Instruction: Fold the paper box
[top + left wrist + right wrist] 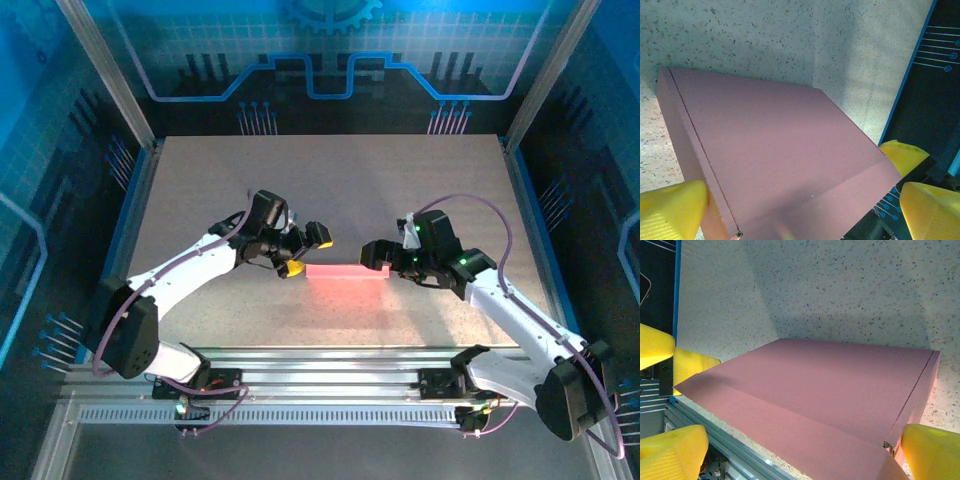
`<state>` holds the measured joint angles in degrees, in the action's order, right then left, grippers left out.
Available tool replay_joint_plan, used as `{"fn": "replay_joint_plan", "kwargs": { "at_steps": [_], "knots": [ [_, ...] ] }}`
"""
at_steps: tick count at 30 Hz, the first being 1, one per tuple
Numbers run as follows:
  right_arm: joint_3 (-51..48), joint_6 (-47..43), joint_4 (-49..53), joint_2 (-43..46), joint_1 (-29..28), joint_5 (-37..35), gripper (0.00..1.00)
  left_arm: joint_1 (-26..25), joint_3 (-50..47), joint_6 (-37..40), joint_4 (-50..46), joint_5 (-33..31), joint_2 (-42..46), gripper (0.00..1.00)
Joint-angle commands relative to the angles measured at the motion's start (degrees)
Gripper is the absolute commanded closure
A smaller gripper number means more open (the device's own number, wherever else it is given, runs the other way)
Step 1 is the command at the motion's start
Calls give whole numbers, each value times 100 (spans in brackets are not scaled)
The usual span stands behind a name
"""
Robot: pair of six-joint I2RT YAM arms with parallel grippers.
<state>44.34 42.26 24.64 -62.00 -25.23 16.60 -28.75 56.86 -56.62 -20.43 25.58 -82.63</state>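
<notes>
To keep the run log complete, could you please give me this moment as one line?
paper box: flat on table | left gripper: open, at box's left end | right gripper: open, at box's right end

Top camera: high over the near edge, looking down on the whole counter. Wrist cameras: very close, low, at opposite ends of the same box.

paper box: flat on table | jaws: spread wide, straddling it
</notes>
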Motion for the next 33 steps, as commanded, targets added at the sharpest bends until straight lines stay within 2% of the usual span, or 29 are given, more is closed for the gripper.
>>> {"fn": "replay_joint_plan", "kwargs": {
  "at_steps": [1, 33],
  "knots": [
    [-16, 80, -307, -99, -158, 321, 0, -17, 171, 108, 92, 336, -155, 1],
    [294, 116, -87, 96, -245, 327, 0, 46, 349, 2, -10, 502, 141, 1]
  ]
}}
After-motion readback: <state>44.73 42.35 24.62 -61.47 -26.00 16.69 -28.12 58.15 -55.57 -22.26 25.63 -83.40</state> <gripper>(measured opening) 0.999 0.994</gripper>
